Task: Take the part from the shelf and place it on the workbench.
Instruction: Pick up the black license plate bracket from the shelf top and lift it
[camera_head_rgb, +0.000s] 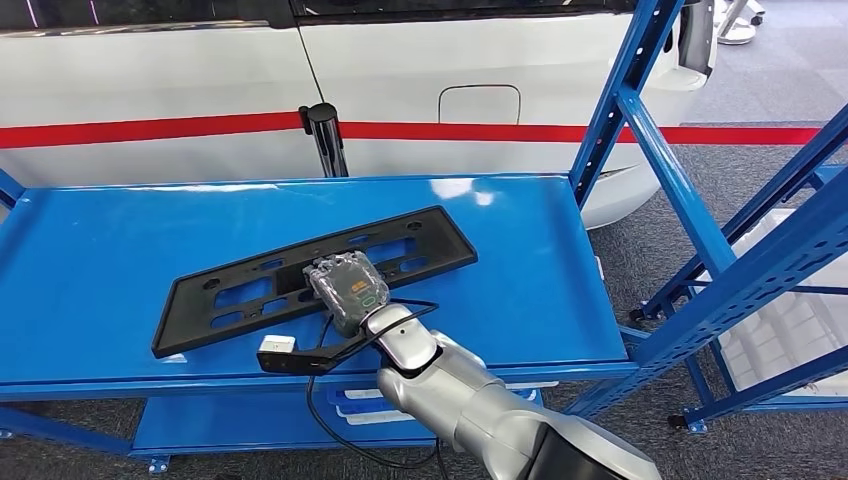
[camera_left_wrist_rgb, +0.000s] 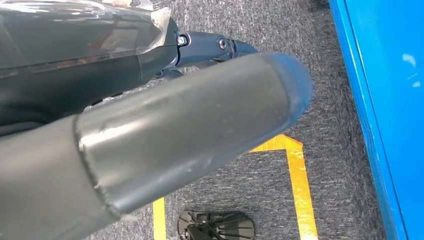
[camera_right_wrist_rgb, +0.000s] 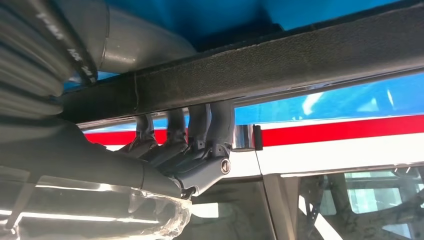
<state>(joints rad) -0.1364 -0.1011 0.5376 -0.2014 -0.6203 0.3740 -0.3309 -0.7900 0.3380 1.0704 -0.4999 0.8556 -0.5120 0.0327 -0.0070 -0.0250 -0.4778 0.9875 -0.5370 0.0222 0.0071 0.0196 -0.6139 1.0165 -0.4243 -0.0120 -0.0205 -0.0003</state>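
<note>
The part (camera_head_rgb: 250, 285) is a long flat black plastic frame with cut-outs, lying slantwise on the blue table top (camera_head_rgb: 100, 250). My right hand (camera_head_rgb: 347, 290), wrapped in clear film, reaches in from the front edge and sits on the part's middle. In the right wrist view its dark fingers (camera_right_wrist_rgb: 210, 125) hook over the part's black bar (camera_right_wrist_rgb: 300, 60), with the thumb against the bar's other side. My left hand (camera_left_wrist_rgb: 175, 130) hangs beside the table over the floor, thumb stretched out, holding nothing.
A white vehicle (camera_head_rgb: 200, 80) behind a red barrier belt stands right behind the table, with a black post (camera_head_rgb: 325, 135) at its back edge. Blue rack uprights (camera_head_rgb: 660, 170) rise at the right. A lower shelf carries white trays (camera_head_rgb: 380, 410). Yellow tape (camera_left_wrist_rgb: 295, 175) marks the grey carpet.
</note>
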